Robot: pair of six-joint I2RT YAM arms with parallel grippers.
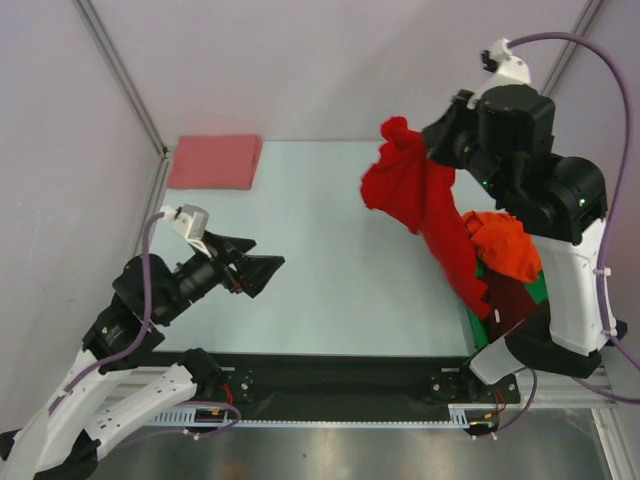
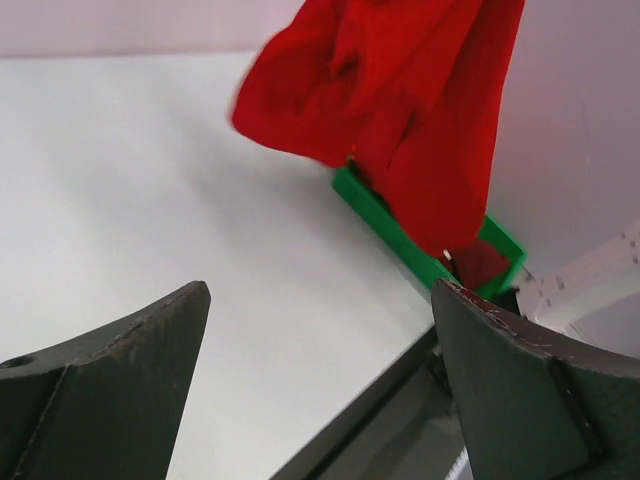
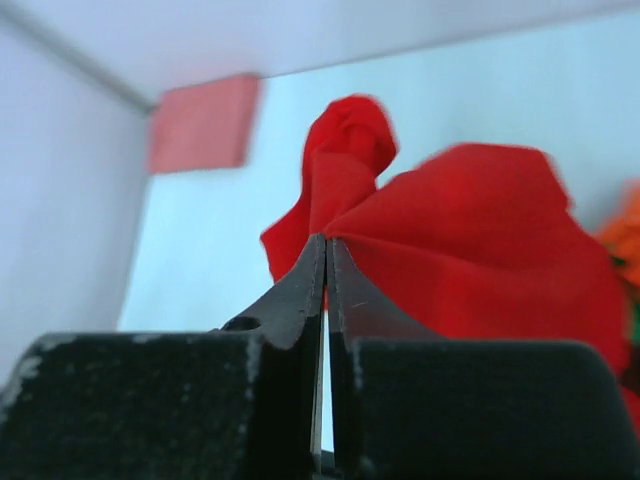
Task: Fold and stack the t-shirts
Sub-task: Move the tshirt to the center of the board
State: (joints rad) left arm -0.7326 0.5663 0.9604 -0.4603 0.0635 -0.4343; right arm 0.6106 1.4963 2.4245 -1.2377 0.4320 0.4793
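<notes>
My right gripper (image 1: 432,142) is shut on the bright red t-shirt (image 1: 425,205), which hangs bunched in the air above the table's right side and trails down into the green bin (image 1: 480,322). In the right wrist view the cloth (image 3: 470,240) is pinched between the closed tips of the gripper (image 3: 327,245). An orange t-shirt (image 1: 508,245) and a dark maroon one (image 1: 510,297) lie in the bin. A salmon-pink t-shirt (image 1: 214,161) lies folded at the table's far left corner. My left gripper (image 1: 268,268) hovers open and empty over the near left, facing the red t-shirt (image 2: 390,90).
The green bin (image 2: 380,215) stands at the table's right edge, beside my right arm's base. Grey walls with metal posts close in the table at the back and both sides. A black rail runs along the near edge (image 1: 330,385).
</notes>
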